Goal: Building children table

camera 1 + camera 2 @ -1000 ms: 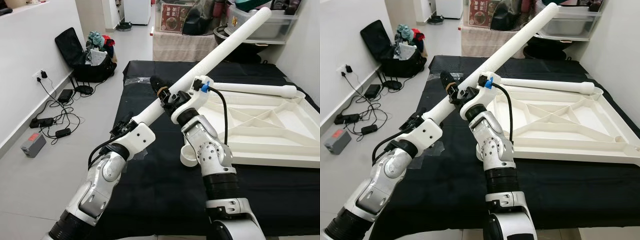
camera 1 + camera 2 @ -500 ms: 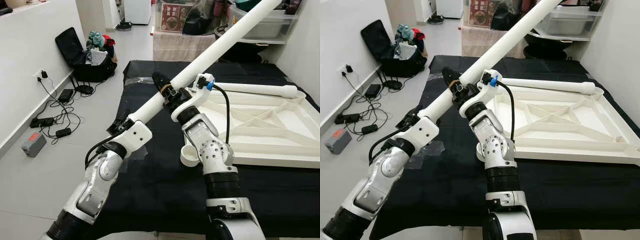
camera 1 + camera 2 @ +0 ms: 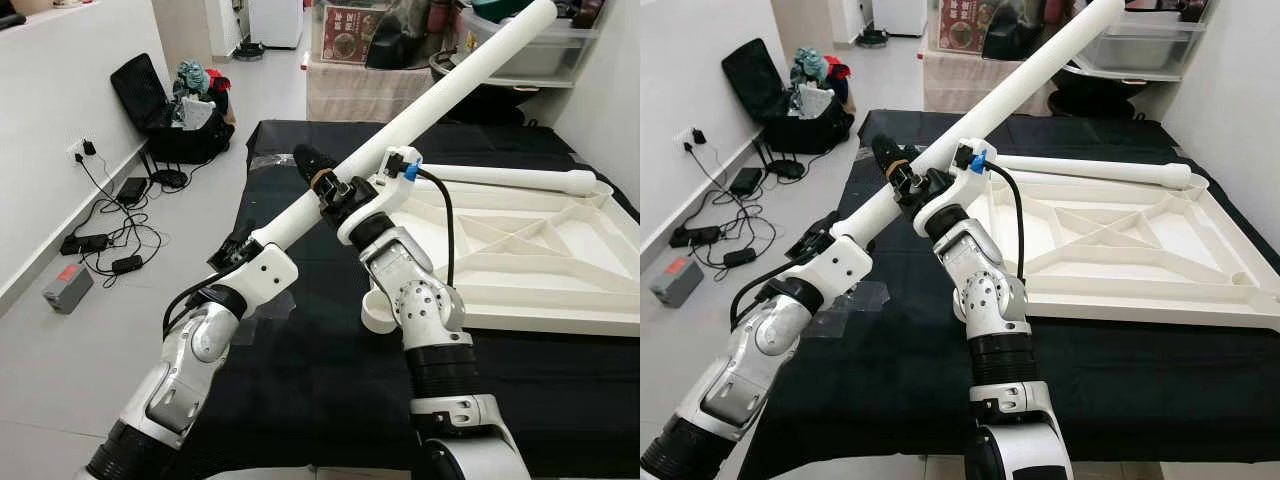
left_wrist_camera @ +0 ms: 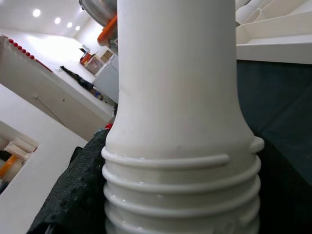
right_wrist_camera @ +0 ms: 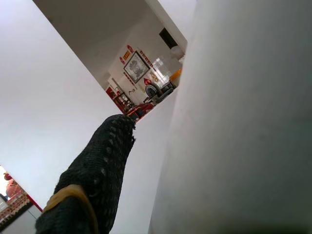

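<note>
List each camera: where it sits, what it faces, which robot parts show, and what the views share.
Left eye: on the head, looking down at the black table and upturned tabletop; both arms show.
Right eye: beside it, same scene; left gripper and right gripper hold the leg.
Left wrist: along the leg's threaded end.
Right wrist: along the leg, past one black finger.
Shared: the white leg.

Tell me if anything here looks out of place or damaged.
Nothing looks damaged. The tabletop lies upside down on the black mat, as expected mid-build. Both grippers, left gripper and right gripper, hold a white leg slanted in the air.
</note>
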### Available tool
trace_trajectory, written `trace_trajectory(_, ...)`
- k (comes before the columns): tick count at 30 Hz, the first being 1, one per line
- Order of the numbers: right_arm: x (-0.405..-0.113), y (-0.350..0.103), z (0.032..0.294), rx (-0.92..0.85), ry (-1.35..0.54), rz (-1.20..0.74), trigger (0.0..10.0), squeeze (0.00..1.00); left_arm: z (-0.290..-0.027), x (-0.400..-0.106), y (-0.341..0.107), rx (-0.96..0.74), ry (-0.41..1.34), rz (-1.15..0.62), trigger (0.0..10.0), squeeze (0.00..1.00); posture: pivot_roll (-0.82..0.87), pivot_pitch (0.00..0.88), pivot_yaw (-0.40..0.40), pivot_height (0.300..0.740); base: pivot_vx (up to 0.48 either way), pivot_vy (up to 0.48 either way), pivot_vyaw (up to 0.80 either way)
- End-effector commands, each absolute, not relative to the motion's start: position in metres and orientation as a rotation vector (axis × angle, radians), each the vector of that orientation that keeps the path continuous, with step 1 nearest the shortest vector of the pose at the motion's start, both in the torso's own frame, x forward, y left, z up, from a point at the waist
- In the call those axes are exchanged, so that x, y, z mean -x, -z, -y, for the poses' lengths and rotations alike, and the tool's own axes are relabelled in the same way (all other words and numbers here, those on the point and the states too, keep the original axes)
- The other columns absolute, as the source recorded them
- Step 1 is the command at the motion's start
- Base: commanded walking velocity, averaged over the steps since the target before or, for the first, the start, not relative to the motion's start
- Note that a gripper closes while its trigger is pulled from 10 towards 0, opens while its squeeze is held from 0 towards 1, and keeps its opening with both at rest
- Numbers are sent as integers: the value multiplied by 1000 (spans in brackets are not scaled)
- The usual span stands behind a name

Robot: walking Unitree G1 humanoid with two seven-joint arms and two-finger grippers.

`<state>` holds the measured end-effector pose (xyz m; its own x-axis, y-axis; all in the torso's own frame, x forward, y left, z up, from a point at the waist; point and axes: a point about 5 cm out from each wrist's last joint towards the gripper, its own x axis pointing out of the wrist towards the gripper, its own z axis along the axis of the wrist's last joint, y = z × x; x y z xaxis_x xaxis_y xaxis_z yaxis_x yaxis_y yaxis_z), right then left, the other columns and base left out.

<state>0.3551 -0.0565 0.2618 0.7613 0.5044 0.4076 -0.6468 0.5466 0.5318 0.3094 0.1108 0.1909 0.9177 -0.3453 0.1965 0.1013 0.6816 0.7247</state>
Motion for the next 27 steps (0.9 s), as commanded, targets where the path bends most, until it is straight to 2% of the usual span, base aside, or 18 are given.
trace_trajectory(1,-349,-264,43,-733,-749,216,10000,0,-106,-306,-182,-829,307,317,10000,0,90,87,-44,740,0,0,0)
trace_trajectory(2,-348,-264,43,-736,-754,213,10000,0,-106,-306,-182,-829,309,317,10000,0,90,87,-44,740,0,0,0)
trace_trajectory(3,-347,-264,42,-744,-758,213,0,0,-105,-306,-181,-827,311,320,10000,0,89,86,-46,740,0,0,0)
trace_trajectory(16,-342,-257,37,-746,-786,182,0,0,-109,-305,-180,-834,309,323,10000,0,88,76,-44,740,0,0,0)
trace_trajectory(24,-341,-257,37,-739,-785,184,0,0,-114,-307,-177,-751,301,266,10000,0,89,75,-45,740,0,0,0)
trace_trajectory(25,-341,-257,38,-745,-782,185,0,0,-115,-308,-177,-728,299,256,10000,1000,88,74,-45,740,0,0,0)
trace_trajectory(27,-342,-259,40,-744,-772,192,0,0,-118,-308,-178,-708,288,250,10000,1000,89,80,-48,740,0,0,0)
